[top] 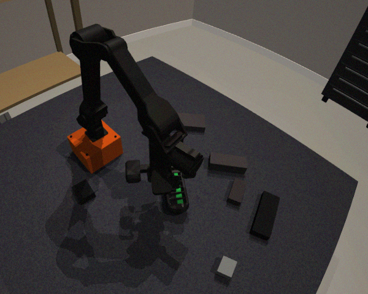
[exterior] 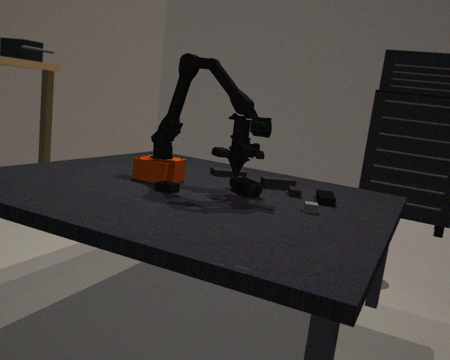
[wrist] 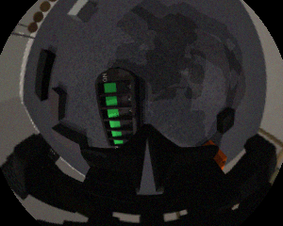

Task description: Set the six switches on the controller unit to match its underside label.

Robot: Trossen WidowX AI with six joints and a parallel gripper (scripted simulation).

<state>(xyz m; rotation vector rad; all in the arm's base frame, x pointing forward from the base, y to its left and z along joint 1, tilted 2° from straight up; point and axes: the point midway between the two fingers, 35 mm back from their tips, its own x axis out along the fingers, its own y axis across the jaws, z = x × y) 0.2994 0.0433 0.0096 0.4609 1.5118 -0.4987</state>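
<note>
The dark grey controller unit [top: 177, 207] [exterior: 249, 187] [wrist: 117, 73] sits on its base on the bench, rocker switches up. In the wrist view a green face shows on each switch along the side with the ON marking; I cannot tell which ends are pressed down. The label on the underside is hidden. My gripper [exterior: 237, 176] [wrist: 147, 126] is shut and empty, pointing down. Its tips are low, close to the unit beside its row of switches; whether they touch it I cannot tell. In the top view the gripper hides part of the switch row.
A long black box [top: 265, 215] [exterior: 325, 197] and brown blocks [top: 227, 163] [top: 236, 192] lie to the right in the top view. A pale cube [top: 227, 266] [exterior: 311, 208] is in front. A dark block [top: 83, 192] [exterior: 166, 187] lies near the orange arm base [top: 111, 150] [exterior: 151, 170].
</note>
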